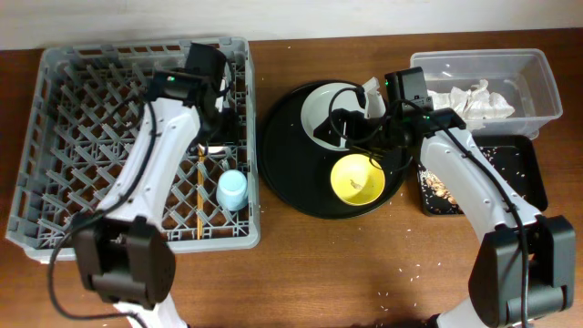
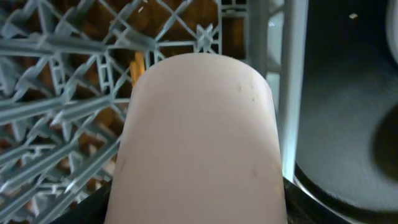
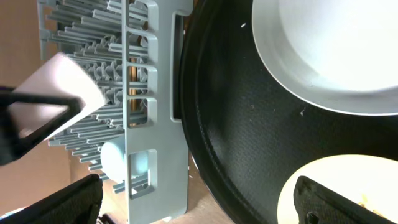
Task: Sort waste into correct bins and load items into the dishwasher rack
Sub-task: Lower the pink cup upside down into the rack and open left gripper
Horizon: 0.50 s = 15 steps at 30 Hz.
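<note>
Grey rack (image 1: 91, 137) pegs are seen around one light-blue cup (image 1: 232, 189). One pink cup (image 2: 199, 143) is gripped near the rack's right wall by the half-spread left gripper (image 1: 217, 118). One plate (image 1: 314, 105) and one yellow bowl (image 1: 357, 178) are seen on the round black tray (image 1: 287, 164), over which the right gripper (image 3: 199, 202) is spread wide, empty.

Bench (image 1: 364, 292) from above. Left: a grey dish rack (image 1: 55, 137) holding a light-blue cup (image 1: 232, 189) and an orange stick (image 1: 199, 196). Centre: a round black tray (image 1: 291, 178) with a white plate (image 1: 314, 109) and yellow bowl (image 1: 358, 179). Right: a clear tub (image 1: 542, 87) of napkins (image 1: 474, 100), behind a shallow black tray (image 1: 524, 182) of scraps (image 1: 442, 188).
</note>
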Motion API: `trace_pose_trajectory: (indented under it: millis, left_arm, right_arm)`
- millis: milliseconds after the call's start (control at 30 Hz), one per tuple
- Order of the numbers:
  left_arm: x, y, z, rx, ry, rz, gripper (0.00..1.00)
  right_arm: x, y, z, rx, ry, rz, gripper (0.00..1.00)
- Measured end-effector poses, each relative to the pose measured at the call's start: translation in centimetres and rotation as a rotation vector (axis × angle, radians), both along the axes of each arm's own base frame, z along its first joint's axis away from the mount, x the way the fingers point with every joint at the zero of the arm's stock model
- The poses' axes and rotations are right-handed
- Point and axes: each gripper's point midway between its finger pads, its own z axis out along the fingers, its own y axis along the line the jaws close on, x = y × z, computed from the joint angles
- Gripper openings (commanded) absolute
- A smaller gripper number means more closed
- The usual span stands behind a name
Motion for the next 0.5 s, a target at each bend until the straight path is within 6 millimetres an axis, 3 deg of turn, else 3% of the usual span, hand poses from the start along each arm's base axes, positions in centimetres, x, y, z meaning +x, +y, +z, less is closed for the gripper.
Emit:
trace_pose_trajectory:
  millis: [200,333,500]
  left_arm:
    - [0.9,0.0,-2.8,0.020,0.038,0.002,0.54]
    - [1.5,-0.1,-3.7,0.020,0.035,0.006,0.85]
    - [2.1,-0.2,-3.8,0.016,0.017,0.014,0.87]
  right_arm:
    - [-0.1,-0.1,-0.1,-0.008,-0.004,0.010,0.99]
    - [-0.2,-0.2,-0.2,-0.018,-0.003,0.009,0.98]
    - [-0.2,-0.4,-0.5,-0.031,0.004,0.003,0.98]
